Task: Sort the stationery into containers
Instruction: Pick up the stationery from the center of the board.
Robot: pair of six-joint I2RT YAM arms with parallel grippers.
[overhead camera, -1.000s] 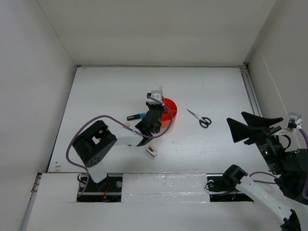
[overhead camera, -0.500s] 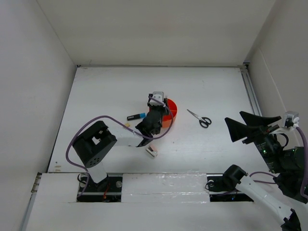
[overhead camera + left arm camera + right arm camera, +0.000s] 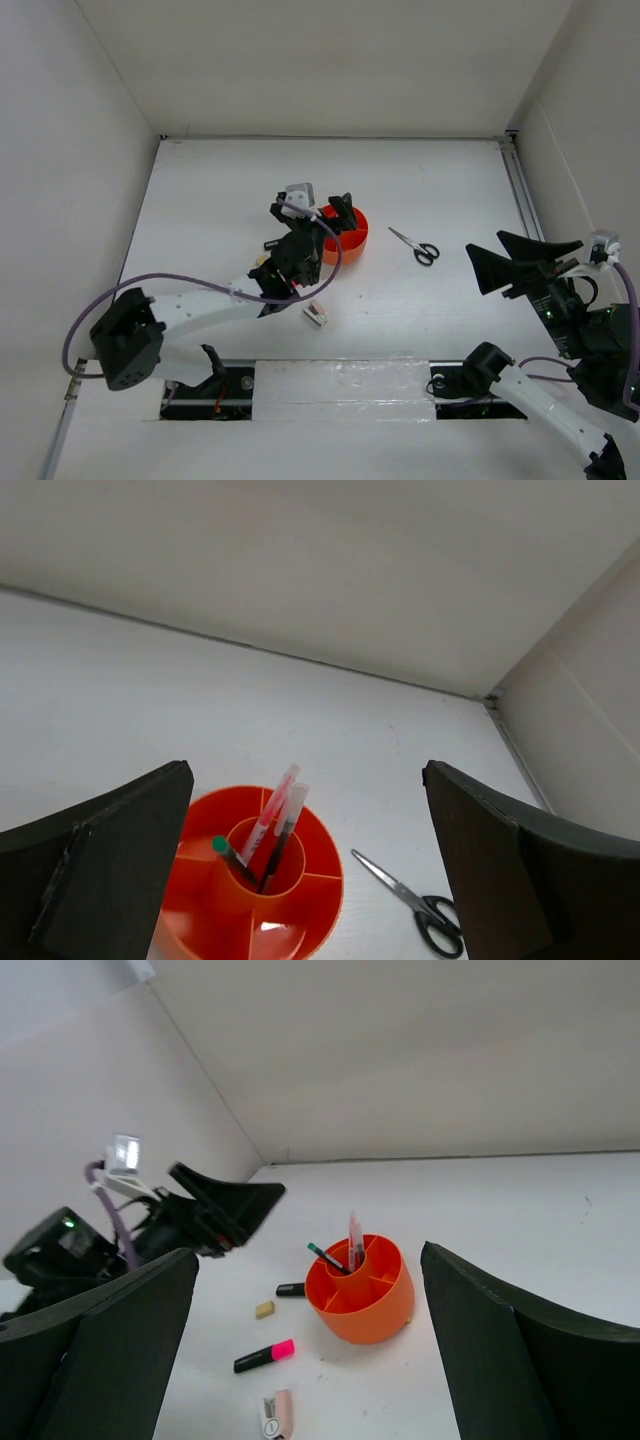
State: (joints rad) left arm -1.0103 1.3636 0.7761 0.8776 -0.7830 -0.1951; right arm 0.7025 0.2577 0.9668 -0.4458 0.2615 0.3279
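Observation:
The round orange organiser (image 3: 350, 238) stands mid-table. In its central cup (image 3: 262, 865) stand a pink pen (image 3: 272, 810), a clear-capped black pen (image 3: 285, 825) and a green-tipped pen (image 3: 228, 855). My left gripper (image 3: 312, 212) hovers open just left of and above the organiser, with nothing between its fingers. Black-handled scissors (image 3: 415, 245) lie to the organiser's right. On its left lie a pink-capped marker (image 3: 263, 1355), a tan eraser (image 3: 264, 1309) and a black marker (image 3: 291, 1289) half hidden behind the organiser. A pink-white clip (image 3: 316, 315) lies nearer the front. My right gripper (image 3: 487, 250) hangs open at the far right.
White walls enclose the table on three sides, and a rail (image 3: 520, 190) runs along the right edge. The left arm's purple cable (image 3: 180, 285) loops over the front left of the table. The organiser's wedge compartments (image 3: 385, 1280) look bare.
My left gripper has gone from shut to open and risen higher. The left arm's elbow swung far to the left. The right arm hardly moved.

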